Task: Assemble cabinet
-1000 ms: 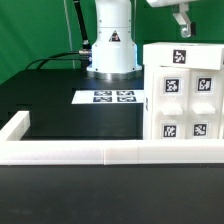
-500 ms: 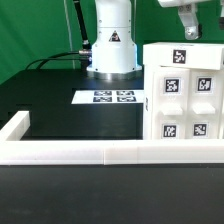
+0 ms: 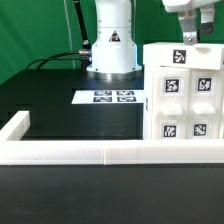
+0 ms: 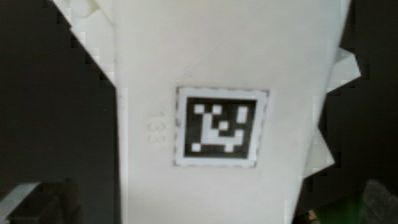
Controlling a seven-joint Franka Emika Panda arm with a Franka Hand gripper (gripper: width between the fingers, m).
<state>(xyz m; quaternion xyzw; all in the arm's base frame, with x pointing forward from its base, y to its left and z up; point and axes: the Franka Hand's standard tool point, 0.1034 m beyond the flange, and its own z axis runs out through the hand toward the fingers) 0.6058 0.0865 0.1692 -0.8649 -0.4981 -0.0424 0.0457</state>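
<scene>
The gripper (image 3: 191, 35) hangs at the top of the exterior view's right, just above the cabinet (image 3: 183, 95) and not touching it; both fingers show there, with a gap between them, and in the wrist view the fingers are mere blurs at the frame's corners, so it is spread, and nothing appears held in it; to my eye it is poised over the top panel, perhaps to press or check it. The cabinet stands upright at the exterior view's right, its front just behind the low white border wall (image 3: 70, 152), which I take to be there to brace parts against; one cabinet, with five square tags visible from this side, one on top and four on the front blocks; the wrist view shows the top tag (image 4: 222, 125) straight below the camera. Further out lies the marker board (image 3: 112, 97), flat on the black table (image 3: 55, 100), carrying four tags, just beside the cabinet; behind it stands the robot's white base (image 3: 112, 45), one arm only.
</scene>
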